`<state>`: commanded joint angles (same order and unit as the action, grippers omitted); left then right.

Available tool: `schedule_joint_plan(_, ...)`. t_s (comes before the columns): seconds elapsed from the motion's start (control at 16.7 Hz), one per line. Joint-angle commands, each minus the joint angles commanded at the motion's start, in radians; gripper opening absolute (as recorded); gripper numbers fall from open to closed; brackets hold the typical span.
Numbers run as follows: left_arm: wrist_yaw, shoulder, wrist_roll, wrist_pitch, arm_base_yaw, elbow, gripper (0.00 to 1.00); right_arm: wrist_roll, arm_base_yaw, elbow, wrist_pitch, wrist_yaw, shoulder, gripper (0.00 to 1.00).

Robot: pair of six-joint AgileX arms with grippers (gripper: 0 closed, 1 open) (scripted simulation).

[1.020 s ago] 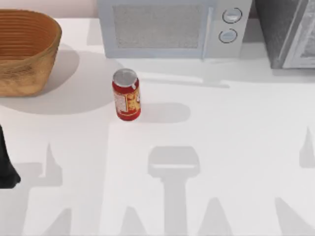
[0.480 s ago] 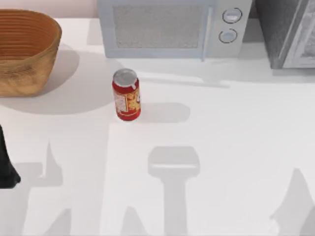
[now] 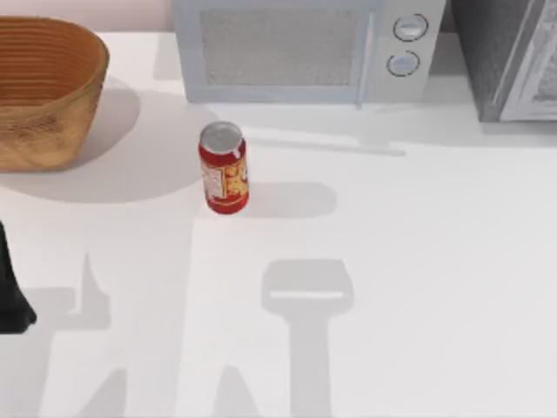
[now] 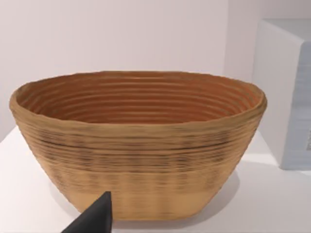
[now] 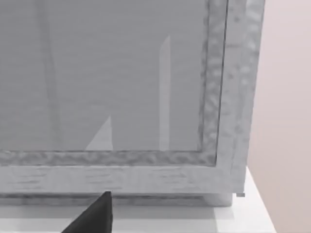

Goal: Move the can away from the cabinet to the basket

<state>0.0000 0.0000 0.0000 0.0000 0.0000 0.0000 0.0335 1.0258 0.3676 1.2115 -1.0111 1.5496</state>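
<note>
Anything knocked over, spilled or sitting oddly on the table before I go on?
Nothing stands out. The can stands upright on the table, apart from the basket, which sits level. The microwave and cabinet look undisturbed.

White table (image 3: 418, 261) w/ soft grey shadows across it, light coming from above. Light grey microwave (image 3: 296, 48) sits at the back edge, two round knobs (image 3: 407, 43) on its right side. Behind it a plain pale pinkish wall (image 4: 112, 34), no windows, nothing hung on it.
</note>
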Motion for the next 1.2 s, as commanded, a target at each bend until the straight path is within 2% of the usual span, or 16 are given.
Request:
schedule_joint_plan(0.36, 0.0, 0.0, 0.0, 0.0, 0.0, 0.0, 1.0, 0.0, -0.003, 0.008, -0.015, 0.001, -0.004, 1.0)
schedule_joint_plan(0.54, 0.0, 0.0, 0.0, 0.0, 0.0, 0.0, 1.0, -0.002, 0.003, 0.101, -0.111, -0.007, -0.012, 1.0)
schedule_joint_plan(0.78, 0.0, 0.0, 0.0, 0.0, 0.0, 0.0, 1.0, -0.004, 0.016, 0.336, -0.373, -0.021, -0.034, 1.0)
schedule_joint_plan(1.2, 0.0, 0.0, 0.0, 0.0, 0.0, 0.0, 1.0, -0.005, 0.03, 0.881, -1.017, -0.032, -0.109, 1.0)
